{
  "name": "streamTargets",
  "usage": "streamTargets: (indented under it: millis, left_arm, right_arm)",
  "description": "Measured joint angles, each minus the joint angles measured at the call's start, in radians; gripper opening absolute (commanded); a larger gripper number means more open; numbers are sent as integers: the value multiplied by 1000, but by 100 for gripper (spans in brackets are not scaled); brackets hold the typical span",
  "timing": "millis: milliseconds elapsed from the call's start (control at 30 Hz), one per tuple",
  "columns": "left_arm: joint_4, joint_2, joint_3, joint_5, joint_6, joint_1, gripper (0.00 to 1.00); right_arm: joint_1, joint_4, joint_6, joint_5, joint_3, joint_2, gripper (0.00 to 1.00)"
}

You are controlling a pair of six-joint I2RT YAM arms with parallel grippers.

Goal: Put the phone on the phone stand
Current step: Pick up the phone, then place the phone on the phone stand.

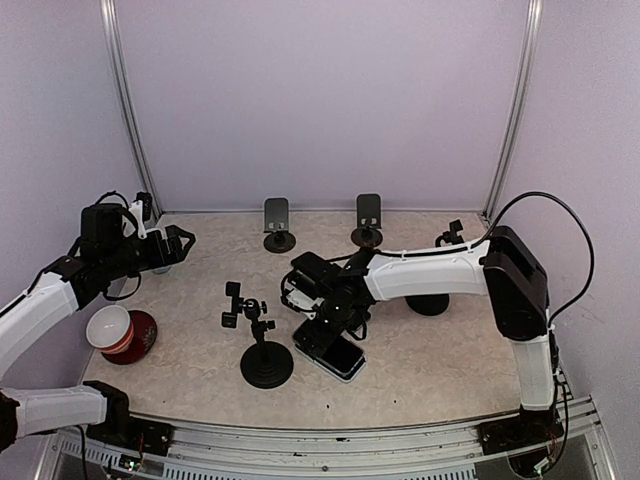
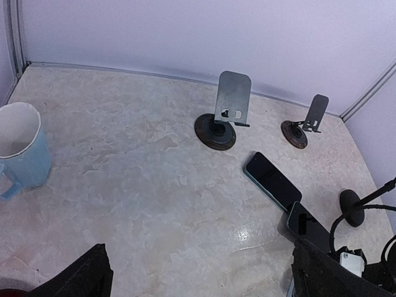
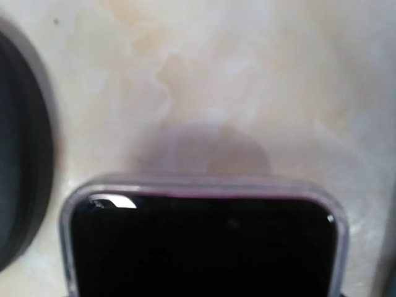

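— Phone [image 1: 340, 357] is held just over table [image 1: 430, 360], not on stand [image 1: 278, 222]. Are we gripping it?
— Yes, right claw [image 1: 325, 325], over it, is pinching; left claw [image 1: 180, 245] is hanging spread.

Off-task clutter: 2 cups, left side.
White-and-red cup [image 1: 108, 328] sits on a red saucer [image 1: 143, 333] near the front-left edge; pale blue mug [image 2: 21, 151] stands upright on the marbled tabletop [image 1: 430, 370].

No text, brand, number or sign can be read in any view. The phone [image 1: 345, 358] screen is seen dark, and no marking is made out on the phone stand [image 1: 277, 216].
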Motion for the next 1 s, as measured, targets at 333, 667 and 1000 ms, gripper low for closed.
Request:
streamTargets:
  millis: [333,667,1000]
  left_arm:
    - [0,0,-2,0,0,0,99]
    - [0,0,-2,0,0,1,99]
    - [0,0,-2,0,0,6,99]
  right_arm:
    - [0,57,5,41,-39,-77,62]
    - [-3,112,24,114,-75,-151,60]
    - [-24,184,50,184,-112,-206,59]
